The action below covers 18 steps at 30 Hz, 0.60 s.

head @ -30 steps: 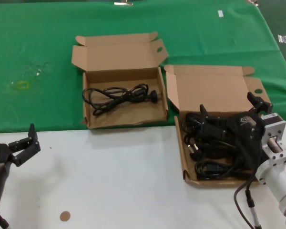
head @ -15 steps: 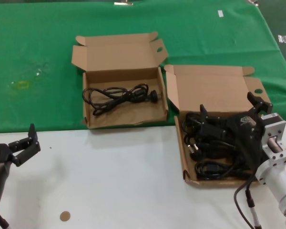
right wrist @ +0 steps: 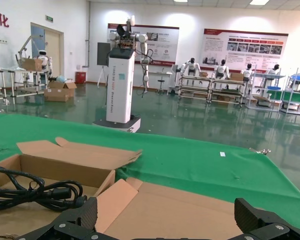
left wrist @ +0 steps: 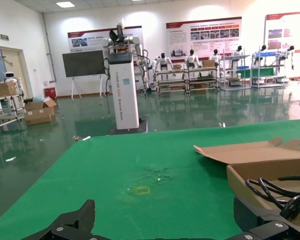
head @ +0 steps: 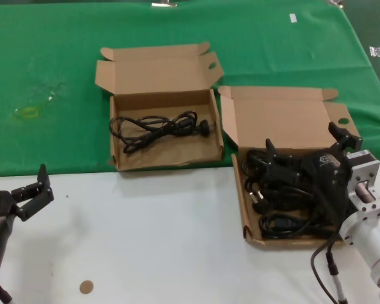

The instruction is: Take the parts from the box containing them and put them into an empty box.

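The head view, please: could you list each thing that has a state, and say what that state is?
Long-trayed cardboard box: lid open, tray full of tangled black power cords.
Squarish cardboard box: lid open, one coiled black power cord inside.
Right gripper: open, over the cord pile, holding nothing.
Left gripper: open, empty, above the white tabletop.

Matt brown cardboard boxes (head: pixel 161 101), green cloth (head: pixel 50 76), glossy black cables (head: pixel 155 126), smooth white tabletop (head: pixel 145 240)
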Available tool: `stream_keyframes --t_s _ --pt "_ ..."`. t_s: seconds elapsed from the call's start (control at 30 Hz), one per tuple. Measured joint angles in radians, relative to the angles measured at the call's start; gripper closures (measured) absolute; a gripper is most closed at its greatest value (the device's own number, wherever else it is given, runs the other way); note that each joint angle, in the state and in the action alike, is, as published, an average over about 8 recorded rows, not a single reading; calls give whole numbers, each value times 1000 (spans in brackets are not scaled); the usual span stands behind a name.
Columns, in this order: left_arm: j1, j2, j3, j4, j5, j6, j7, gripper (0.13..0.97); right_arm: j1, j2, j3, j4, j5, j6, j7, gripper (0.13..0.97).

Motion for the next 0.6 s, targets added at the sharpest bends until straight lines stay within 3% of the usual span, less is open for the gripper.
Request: stream_keyframes --t_s 0.6 --pt "0 0 0 0 0 0 0 132 0 0 0 0 0 0 0 129"
